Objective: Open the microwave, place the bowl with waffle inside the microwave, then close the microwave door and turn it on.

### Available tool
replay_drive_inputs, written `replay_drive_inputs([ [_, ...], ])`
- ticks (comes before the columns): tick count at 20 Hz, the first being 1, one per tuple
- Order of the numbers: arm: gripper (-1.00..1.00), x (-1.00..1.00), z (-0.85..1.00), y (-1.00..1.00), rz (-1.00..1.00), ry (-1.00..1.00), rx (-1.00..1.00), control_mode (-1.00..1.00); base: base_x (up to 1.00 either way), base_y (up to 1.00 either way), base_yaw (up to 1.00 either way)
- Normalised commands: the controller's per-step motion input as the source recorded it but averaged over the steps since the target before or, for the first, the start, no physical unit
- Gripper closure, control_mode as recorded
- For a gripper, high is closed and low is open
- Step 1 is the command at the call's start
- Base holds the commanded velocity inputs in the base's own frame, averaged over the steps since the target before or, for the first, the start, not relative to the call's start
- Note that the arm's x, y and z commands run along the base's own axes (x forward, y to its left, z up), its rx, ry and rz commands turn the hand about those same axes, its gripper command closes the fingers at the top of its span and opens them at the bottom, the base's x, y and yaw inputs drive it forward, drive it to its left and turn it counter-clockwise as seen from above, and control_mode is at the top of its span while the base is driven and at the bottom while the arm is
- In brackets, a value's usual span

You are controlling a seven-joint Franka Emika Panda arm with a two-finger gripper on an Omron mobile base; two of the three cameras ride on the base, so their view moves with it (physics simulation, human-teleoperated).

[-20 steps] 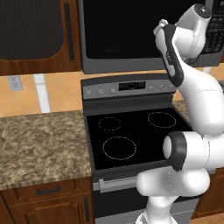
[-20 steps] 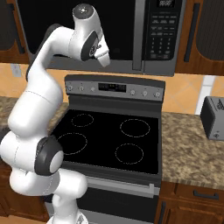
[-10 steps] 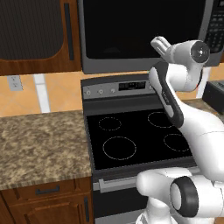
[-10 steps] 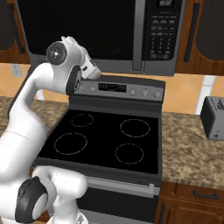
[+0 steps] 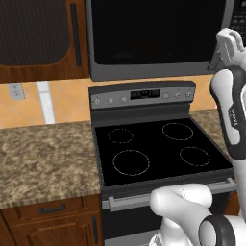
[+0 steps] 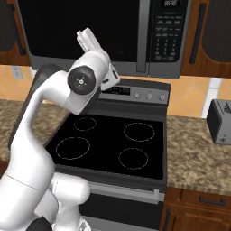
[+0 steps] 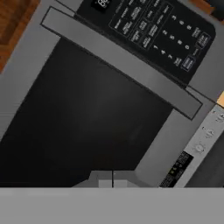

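**Hand raised before the shut microwave door**

Microwave (image 6: 103, 31) hangs above the stove (image 6: 113, 144), dark grey with a black glass front. The microwave door (image 5: 153, 33) sits flush in its frame, closed. Its long grey handle (image 6: 143, 36) runs vertically at the door's right edge, just beside the button panel (image 6: 168, 34).

The white arm bends up from the base, and the hand (image 6: 89, 39) points upward in front of the lower part of the door glass, left of the handle as seen in the right base view. In the left base view the hand (image 5: 229, 41) sits at the right edge of the picture, near the microwave's lower right corner. Its two fingers look close together with little gap between them, and they hold nothing.

The hand view is rolled, so the handle (image 7: 118, 61) crosses it on a slant, with the button panel (image 7: 157, 30) beyond it and the dark glass (image 7: 83, 118) on the near side. The stove's control strip (image 7: 192, 153) shows at the lower right of that view.

The stove's black top carries four burner rings. Speckled granite tabletop (image 5: 43, 153) lies on either side, and a grey toaster (image 6: 220, 121) stands on the right stretch. Brown cabinets (image 5: 38, 38) flank the microwave.
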Motion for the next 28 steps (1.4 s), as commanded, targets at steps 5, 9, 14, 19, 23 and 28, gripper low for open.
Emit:
replay_drive_inputs([
  [5, 1.00, -0.73, 0.15, -1.00, 0.01, 0.06, 0.28, -1.00, 0.00, 0.00, 0.00],
  [9, 1.00, -0.36, 0.00, -0.98, 0.00, 0.20, 0.26, -1.00, 0.00, 0.00, 0.00],
  [14, 1.00, -0.02, -0.32, -0.76, 0.00, 0.01, 0.23, -1.00, 0.00, 0.00, 0.00],
  [19, 1.00, 0.17, -0.60, -0.28, 0.00, 0.07, 0.07, -1.00, 0.00, 0.00, 0.00],
  [23, 1.00, 0.42, -0.46, 0.00, 0.00, 0.02, 0.05, -1.00, 0.00, 0.00, 0.00],
  [28, 1.00, 0.30, -0.01, 0.00, 0.00, 0.00, 0.07, -1.00, 0.00, 0.00, 0.00],
])
